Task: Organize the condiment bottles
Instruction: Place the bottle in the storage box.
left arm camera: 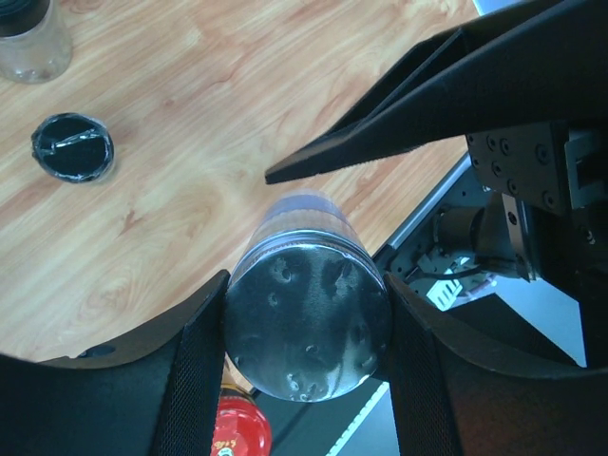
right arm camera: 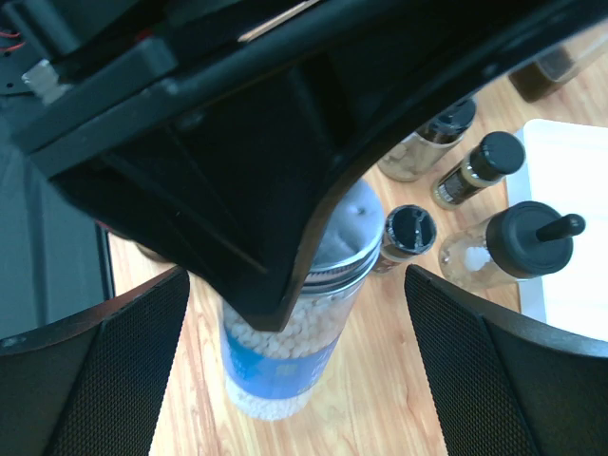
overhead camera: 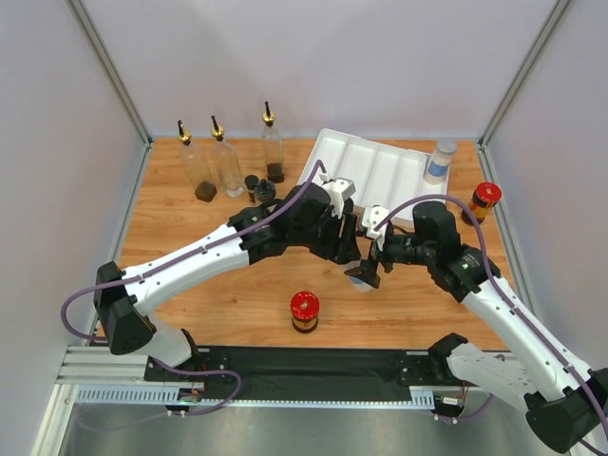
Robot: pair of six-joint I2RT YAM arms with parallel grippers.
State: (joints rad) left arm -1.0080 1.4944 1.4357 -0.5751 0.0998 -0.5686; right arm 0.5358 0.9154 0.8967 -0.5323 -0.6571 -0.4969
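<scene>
**Condiment bottles (overhead camera: 226, 163): one shaker gripped mid-table, second arm in attendance**

**Item in hand.** A silver-lidded shaker (left arm camera: 309, 323) with a blue label and white granules is held near the middle of the table, in front of the white tray (overhead camera: 375, 166). It cannot be told whether its base rests on the wood or hangs above it.

**Left gripper (left arm camera: 309, 369).** It is pinching the shaker at the top, with one finger pressed to each side of the lid.

**Right gripper (right arm camera: 304, 380).** It is spread wide, with a finger on either side of the same shaker and a clear gap on both sides. It touches nothing. In its own camera the left gripper's body covers most of the lid.

**Other stock.**
- Three tall pourer bottles stand along the back left, with small black-capped jars (overhead camera: 256, 187) just in front of them.
- A second shaker (overhead camera: 439, 161) sits beside the tray's far right corner.
- One red-lidded jar (overhead camera: 485, 199) is near the right edge.
- Another red-lidded jar (overhead camera: 305, 311) stands alone toward the front.

**Step in hand (judgement).** This looks like a hand-over of the shaker from the left arm to the right. The likely aim is to group it with its twin on the right side.

**Next move calls for:**
- The right fingers should close on the labelled body, below the left fingers.
- The left gripper should let go only once that hold is firm.
- The two grippers are crowded together, so a knock between them or a slip on the smooth wall is the hazard to watch.
</scene>
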